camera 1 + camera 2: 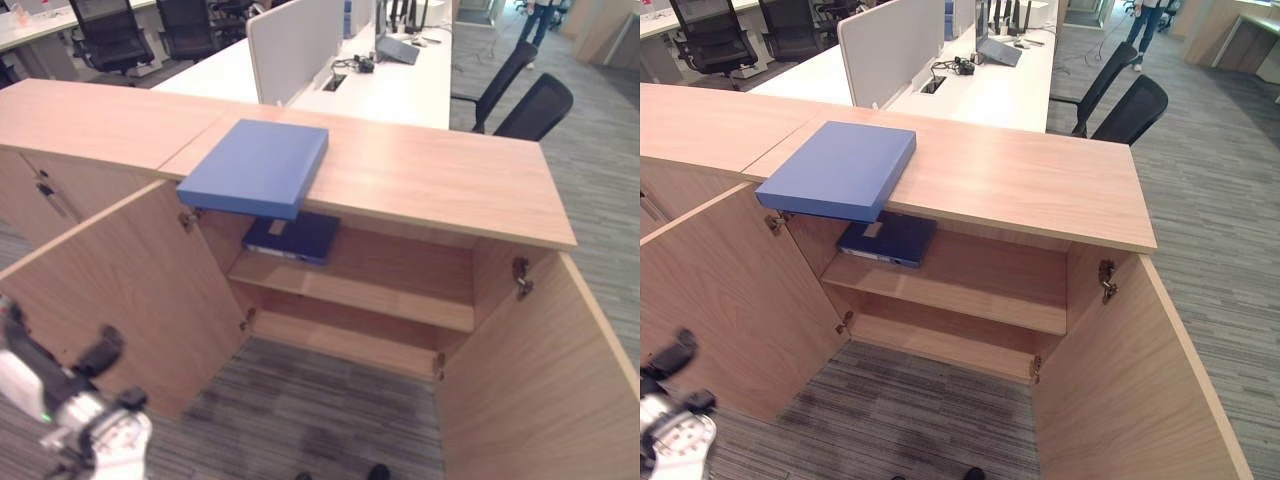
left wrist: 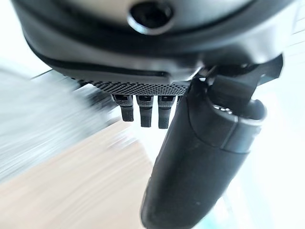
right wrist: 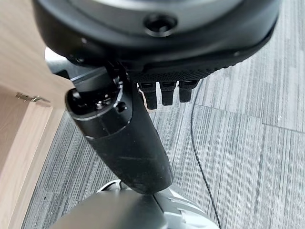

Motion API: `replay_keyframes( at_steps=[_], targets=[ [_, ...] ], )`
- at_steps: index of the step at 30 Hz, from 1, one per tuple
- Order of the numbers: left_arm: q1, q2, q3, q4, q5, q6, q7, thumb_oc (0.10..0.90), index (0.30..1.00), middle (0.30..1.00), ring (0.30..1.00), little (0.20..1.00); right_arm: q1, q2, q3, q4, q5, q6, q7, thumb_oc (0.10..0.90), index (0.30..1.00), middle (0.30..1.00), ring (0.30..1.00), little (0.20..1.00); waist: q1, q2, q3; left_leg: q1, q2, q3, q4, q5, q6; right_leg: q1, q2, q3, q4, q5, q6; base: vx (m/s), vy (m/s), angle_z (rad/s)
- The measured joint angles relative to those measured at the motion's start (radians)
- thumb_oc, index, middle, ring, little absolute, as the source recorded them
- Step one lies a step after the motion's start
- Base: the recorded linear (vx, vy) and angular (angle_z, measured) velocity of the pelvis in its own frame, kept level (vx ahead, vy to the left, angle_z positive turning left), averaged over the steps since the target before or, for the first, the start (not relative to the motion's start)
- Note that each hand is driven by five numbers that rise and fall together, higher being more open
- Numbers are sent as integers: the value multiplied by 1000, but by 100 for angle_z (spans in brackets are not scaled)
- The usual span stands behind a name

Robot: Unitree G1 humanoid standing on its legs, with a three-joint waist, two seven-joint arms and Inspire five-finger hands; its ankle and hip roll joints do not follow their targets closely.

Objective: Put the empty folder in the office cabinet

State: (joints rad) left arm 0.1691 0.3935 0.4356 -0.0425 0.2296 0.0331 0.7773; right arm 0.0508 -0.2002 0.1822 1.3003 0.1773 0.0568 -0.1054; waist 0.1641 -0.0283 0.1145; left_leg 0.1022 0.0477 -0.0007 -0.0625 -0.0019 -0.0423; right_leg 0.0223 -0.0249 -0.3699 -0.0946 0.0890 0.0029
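Blue folder [image 1: 256, 166]: lies flat on the wooden top [image 1: 430, 180] of the office cabinet [image 1: 360, 290], its near corner jutting out past the front edge, above the open compartment. No hand touches it.

Dark blue folder [image 1: 292, 237]: lies flat on the upper shelf [image 1: 380, 290], at its left end, directly beneath the overhanging one. The rest of that shelf is bare; the bottom shelf [image 1: 340, 335] below it is bare too.

Doors: left door [image 1: 120, 290] and right door [image 1: 540, 380] both stand swung wide, hinges showing.

Left hand [image 2: 190, 157]: low beside the left door in the head views, well apart from the folder. Fingers [image 2: 145, 110] point level forward, straight, thumb out, nothing held.

Right hand [image 3: 143, 143]: hangs low over the grey carpet [image 3: 238, 143], next to the right door. Fingers straight, thumb clear, nothing held.

Background: white desks [image 1: 390, 85] and black chairs [image 1: 530, 105] behind the cabinet.

Stage, as judged: folder not yet picked up.

Risks, as judged: the overhang leaves the folder poorly supported, so a clumsy nudge from below or the side could tip it to the floor. A grip on one corner alone may let it swing or slip. The left door stands close to the reach path and could be knocked. On placing, the folder may catch the shelf edge or push the dark one.
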Motion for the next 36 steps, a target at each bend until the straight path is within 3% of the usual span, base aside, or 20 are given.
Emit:
replay_keyframes(
  at_steps=[2,9,15,20,36],
  targets=[
    [-34,99,1,-81,180,10,55,800,900,900,900,900,0,9,2,9,-7,-8,-6,800,900,900,900,900,5,-8,-8,5,-1,0,-3,5,-6,3,-1,0,0,2,2,0,0,0],
    [-106,204,-97,-175,373,-5,31,800,900,900,900,900,-12,-5,33,12,-18,-9,-14,800,900,900,900,900,0,4,-15,19,-10,5,-14,18,3,5,-8,4,0,7,7,9,6,-1],
    [-140,241,-281,-152,372,-48,-147,800,900,900,900,900,-23,-26,31,8,-21,-10,-4,800,900,900,900,900,-63,28,-28,29,-13,28,-15,19,5,5,-10,21,0,11,10,15,15,-10],
    [-145,259,-351,-81,371,-79,-254,800,900,900,900,900,-24,-31,29,7,-21,-9,12,800,900,900,900,900,-92,34,-30,40,-10,52,-17,15,5,6,-4,47,0,17,3,11,7,-16],
    [-145,265,-355,10,375,-50,-311,800,900,900,900,900,-10,-35,0,6,-39,-8,41,800,900,900,900,900,-108,33,-39,44,-11,77,-17,12,7,3,-3,68,0,24,11,2,1,-4]
  ],
)
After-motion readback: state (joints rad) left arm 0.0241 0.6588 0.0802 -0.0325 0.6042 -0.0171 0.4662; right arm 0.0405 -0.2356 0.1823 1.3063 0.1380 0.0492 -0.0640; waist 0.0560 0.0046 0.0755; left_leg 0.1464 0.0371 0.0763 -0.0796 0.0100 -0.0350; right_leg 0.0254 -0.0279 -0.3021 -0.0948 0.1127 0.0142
